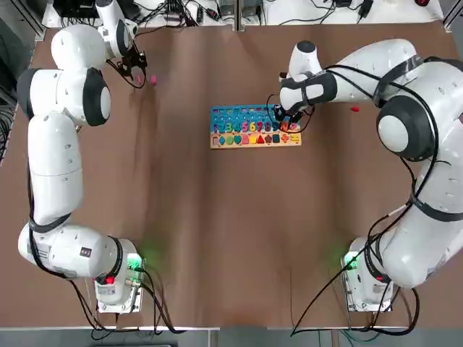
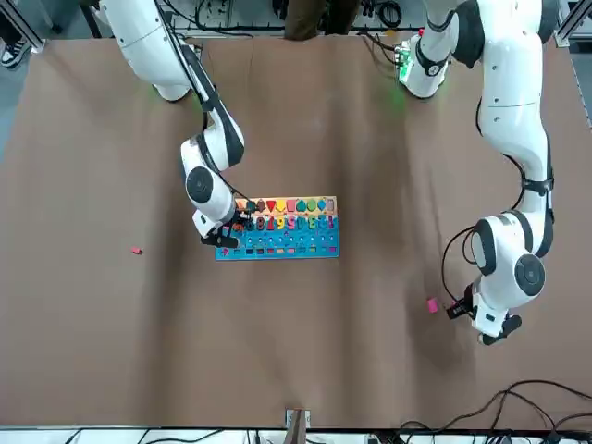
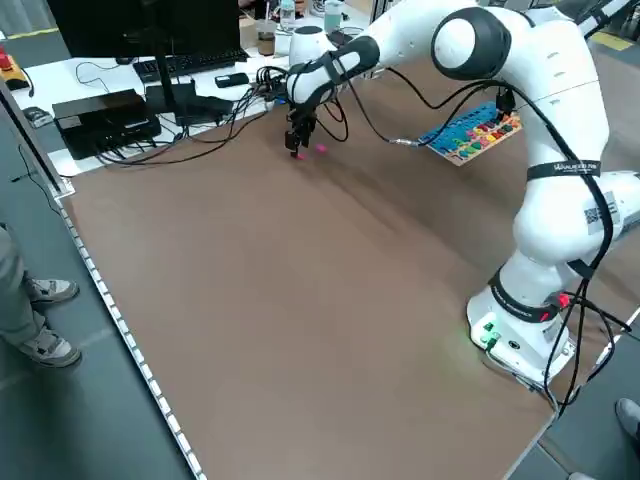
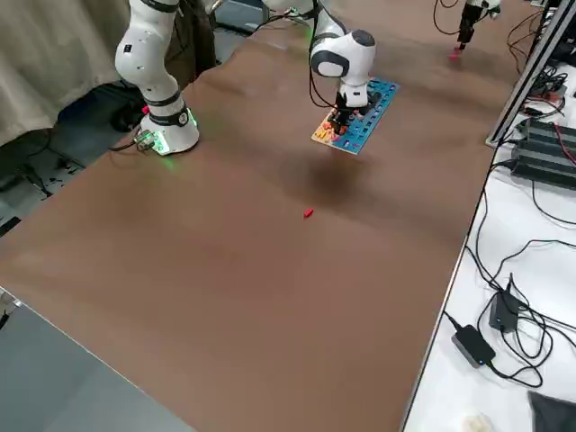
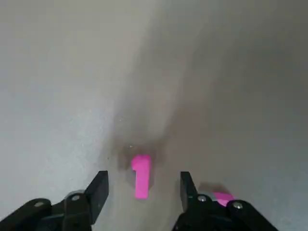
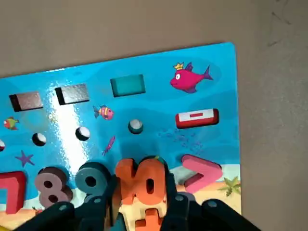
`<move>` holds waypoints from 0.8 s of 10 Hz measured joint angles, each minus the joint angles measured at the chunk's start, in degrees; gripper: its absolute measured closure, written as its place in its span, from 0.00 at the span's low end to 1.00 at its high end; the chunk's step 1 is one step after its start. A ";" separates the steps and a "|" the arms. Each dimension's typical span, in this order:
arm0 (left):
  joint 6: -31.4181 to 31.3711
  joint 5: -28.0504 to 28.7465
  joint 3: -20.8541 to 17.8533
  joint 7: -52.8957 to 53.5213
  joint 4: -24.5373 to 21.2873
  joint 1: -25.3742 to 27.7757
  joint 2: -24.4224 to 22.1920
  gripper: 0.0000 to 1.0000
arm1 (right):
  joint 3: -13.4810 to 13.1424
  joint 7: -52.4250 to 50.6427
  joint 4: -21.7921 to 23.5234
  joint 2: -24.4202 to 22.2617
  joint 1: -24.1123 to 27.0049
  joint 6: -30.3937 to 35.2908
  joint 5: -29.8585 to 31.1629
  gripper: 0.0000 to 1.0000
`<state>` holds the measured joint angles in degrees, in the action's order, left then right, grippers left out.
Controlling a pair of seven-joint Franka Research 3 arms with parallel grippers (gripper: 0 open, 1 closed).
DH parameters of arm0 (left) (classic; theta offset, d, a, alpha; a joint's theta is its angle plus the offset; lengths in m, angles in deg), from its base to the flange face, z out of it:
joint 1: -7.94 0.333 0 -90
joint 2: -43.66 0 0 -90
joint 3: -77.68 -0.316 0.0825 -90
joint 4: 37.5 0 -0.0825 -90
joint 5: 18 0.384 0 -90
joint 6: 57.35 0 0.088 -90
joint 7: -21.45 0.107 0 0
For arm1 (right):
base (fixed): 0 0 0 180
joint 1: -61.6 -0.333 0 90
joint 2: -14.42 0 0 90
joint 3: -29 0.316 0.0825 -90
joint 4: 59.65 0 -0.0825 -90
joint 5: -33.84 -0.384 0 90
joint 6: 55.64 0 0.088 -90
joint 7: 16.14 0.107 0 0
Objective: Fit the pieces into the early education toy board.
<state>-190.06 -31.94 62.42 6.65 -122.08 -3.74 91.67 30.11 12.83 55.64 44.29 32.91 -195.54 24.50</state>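
The early education toy board [image 1: 255, 127] lies at the table's far middle, blue half away from the arms. My right gripper [image 6: 142, 195] is shut on an orange number piece [image 6: 143, 179] held low over the number row at the board's right end [image 1: 287, 120]. At the far left, my left gripper [image 5: 143, 182] stands open just above the table, its fingers either side of a pink "1" piece [image 5: 141, 168] without touching it. A second pink piece [image 5: 222, 197] lies just outside one finger [image 1: 153, 81]. A small red piece [image 1: 354, 109] lies on the table right of the board.
Cables, a keyboard and boxes sit on the benches beyond the table's far edge [image 3: 150, 100]. A person's legs [image 3: 25, 300] stand off the table's left side. Bare brown tabletop [image 1: 231, 231] spreads between the board and the arm bases.
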 joint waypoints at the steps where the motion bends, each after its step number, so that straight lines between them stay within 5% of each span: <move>1: -0.02 -0.01 0.09 -0.03 0.03 0.00 0.23 0.33 | 0.01 -0.06 0.01 0.01 0.00 -0.15 0.00 0.59; 8: -1.71 -0.16 0.56 -0.11 0.07 0.00 0.88 0.41 | 0.05 -0.12 0.63 -0.12 0.00 -1.65 -0.01 0.59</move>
<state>-191.78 -32.10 62.99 6.55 -122.01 -3.74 92.55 30.16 12.71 56.27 44.17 32.91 -197.20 24.49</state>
